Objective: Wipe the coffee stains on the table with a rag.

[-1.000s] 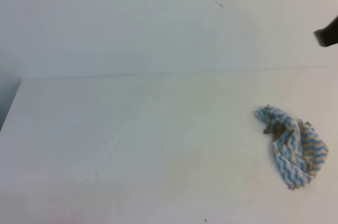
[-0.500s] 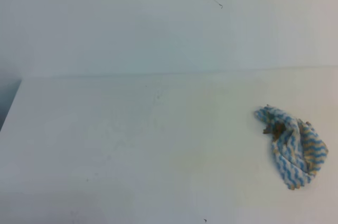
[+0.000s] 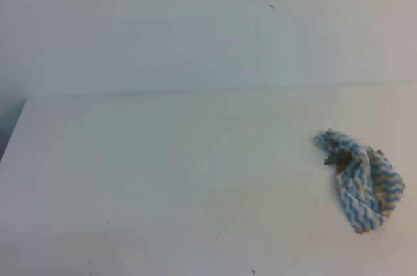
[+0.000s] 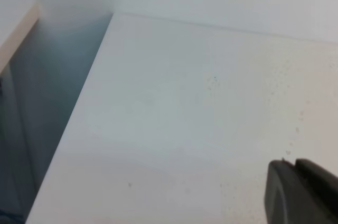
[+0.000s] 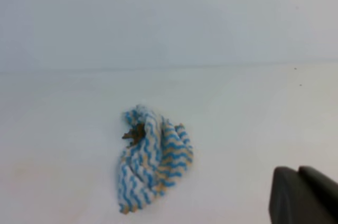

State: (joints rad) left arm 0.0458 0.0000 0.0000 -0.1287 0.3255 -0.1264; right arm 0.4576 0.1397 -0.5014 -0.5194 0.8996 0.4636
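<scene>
The rag [image 3: 361, 181], blue and white zigzag stripes with tan-brown staining, lies crumpled on the white table [image 3: 163, 159] at the right. It also shows in the right wrist view [image 5: 153, 166], left of centre. No distinct brown coffee blotch shows, only a faint tan tint on the table left of the rag [image 3: 228, 201]. Neither gripper shows in the exterior view. A dark part of my left gripper [image 4: 302, 193] shows at the lower right of its wrist view. A dark part of my right gripper [image 5: 303, 195] shows well to the right of the rag, apart from it.
A white wall [image 3: 195, 28] rises behind the table. The table's left edge [image 4: 79, 118] drops to a darker gap beside it. A small dark speck [image 3: 253, 271] lies on the table near the front.
A dark gripper part at the upper right edge of the exterior view one second ago has left the view. The rag has not moved.
</scene>
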